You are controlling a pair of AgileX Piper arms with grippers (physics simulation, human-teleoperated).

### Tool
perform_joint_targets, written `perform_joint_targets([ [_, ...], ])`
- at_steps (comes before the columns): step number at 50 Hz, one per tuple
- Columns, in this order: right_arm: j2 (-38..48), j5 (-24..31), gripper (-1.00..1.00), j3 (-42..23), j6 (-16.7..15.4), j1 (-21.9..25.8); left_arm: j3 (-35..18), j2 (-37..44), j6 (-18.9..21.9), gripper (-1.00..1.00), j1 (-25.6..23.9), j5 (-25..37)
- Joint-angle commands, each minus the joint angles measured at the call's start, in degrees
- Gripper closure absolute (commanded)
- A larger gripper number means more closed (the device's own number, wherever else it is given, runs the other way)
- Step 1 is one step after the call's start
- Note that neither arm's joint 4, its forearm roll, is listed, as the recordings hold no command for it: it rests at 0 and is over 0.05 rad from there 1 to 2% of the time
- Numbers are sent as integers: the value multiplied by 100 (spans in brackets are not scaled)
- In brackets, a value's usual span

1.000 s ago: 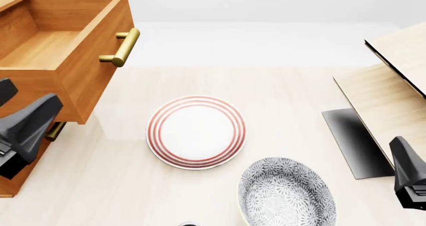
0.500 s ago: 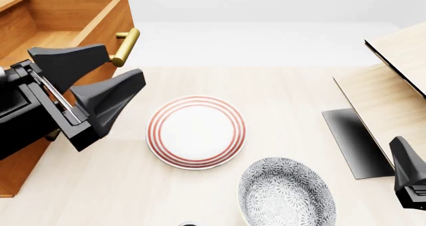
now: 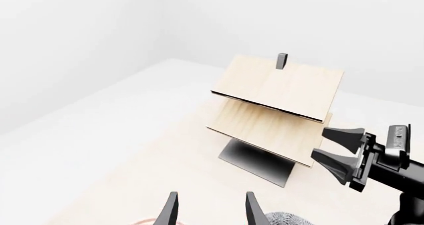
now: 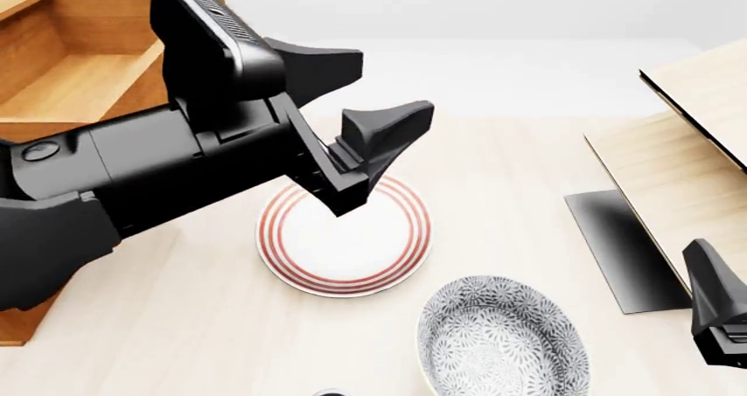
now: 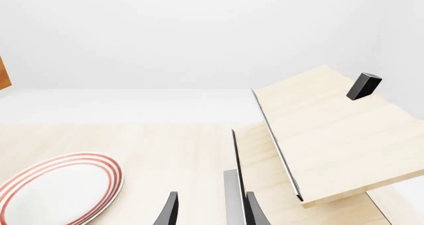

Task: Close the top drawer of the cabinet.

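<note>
At the far left of the front view I see the cabinet [image 4: 17, 322], orange-brown, with my left arm covering most of it. Its top drawer [image 4: 70, 72] stands pulled out, the bare wooden inside showing; the front and handle are hidden behind the arm. Across the table [image 4: 526, 151], on the right, sit the pale wood panels [image 4: 688, 177], 2 tilted boards over a dark base. My left gripper [image 4: 376, 107] hangs above the table just right of the drawer, over the far edge of the red-ringed plate [image 4: 345, 234], its 2 fingers spread apart and holding nothing. Near the plate, toward me and to the right, lies a grey patterned bowl [image 4: 502, 339]. My right gripper [image 5: 208, 208] sits low at the right edge, beside the panels; the right wrist view shows its 2 fingertips parted with nothing between them.
</note>
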Motion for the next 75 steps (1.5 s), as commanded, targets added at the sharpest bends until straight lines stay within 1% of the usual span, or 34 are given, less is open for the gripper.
perform_joint_targets([
  [1, 0, 0, -100, 0, 1, 0, -866, 632, -27, -100, 67, 302],
  [3, 0, 0, -100, 0, 0, 1, -935, 697, 66, -100, 117, 294],
  [6, 0, 0, -100, 0, 1, 0, -1002, 771, 88, -100, 180, 309],
  [7, 0, 0, -100, 0, 1, 0, -1054, 870, 157, -100, 318, 320],
  [8, 0, -1, -100, 0, 0, 0, -1094, 943, 163, -100, 338, 328],
  [9, 0, 0, -100, 0, 1, 0, -1263, 1148, -30, -100, 414, 529],
  [10, 0, 0, -100, 0, -1, -1, -1360, 1274, -103, -100, 440, 638],
  [11, 0, 0, -100, 0, -1, 1, -1396, 1387, 100, -100, 592, 708],
  [12, 0, 0, -100, 0, 1, 1, -1515, 1593, 203, -100, 704, 892],
  [13, 0, 0, -100, 0, 0, 0, -1519, 1588, 123, -100, 675, 865],
  [15, 0, 0, -100, 0, 0, 1, -1608, 1705, 189, -100, 737, 977],
  [17, 0, 0, -100, 0, 0, 0, -1775, 1898, 73, -100, 886, 1204],
  [19, 0, 0, -100, 0, 1, 0, -1800, 1936, 94, -100, 959, 1229],
  [22, 0, 0, -100, 0, 0, 1, -1967, 2178, -120, -100, 1032, 1555],
  [25, 1, 1, -100, 0, 0, 1, -1897, 2233, -6, -100, 1056, 1572],
  [27, 0, 0, -100, 0, -1, 0, -1884, 2282, 46, -100, 1162, 1613],
  [30, 0, 0, -100, 0, 2, 0, -1990, 2420, -57, -100, 1303, 1790],
  [32, 0, 0, -100, 0, -1, 0, -2109, 2483, -283, -100, 1442, 1933],
  [35, 0, 0, -100, 0, 0, -1, -2167, 2512, -336, -100, 1551, 1989],
  [40, 0, 0, -100, 0, 0, -1, -1975, 2490, -263, -100, 1940, 1916],
  [42, 0, 0, -100, 0, 0, 0, -1951, 2454, -257, -100, 2013, 1908],
  [43, 0, 0, -100, 0, 0, -1, -1944, 2387, -291, -100, 2123, 1933],
  [44, 0, 0, -100, 0, 0, -1, -1943, 2387, -291, -100, 2123, 1933],
  [46, 0, 0, -100, 0, 0, -1, -1909, 2270, -332, -100, 2377, 1953],
  [50, 0, 0, -100, 0, 2, 0, -1812, 2231, -337, -100, 2575, 1928],
  [53, 0, 0, -100, 0, 2, -1, -1686, 2250, -248, -100, 2863, 1895],
  [58, 1, 1, -100, 0, 2, -1, -1526, 2287, -145, -100, 3062, 1778],
  [63, 0, 0, -100, 0, 1, 0, -1479, 2331, -154, -100, 3259, 1701],
  [67, 0, 0, -100, 0, -1, 0, -1454, 2362, -83, -100, 3380, 1667],
  [75, 0, 0, -100, 0, 0, 0, -1397, 2216, 5, -100, 3714, 1677],
])
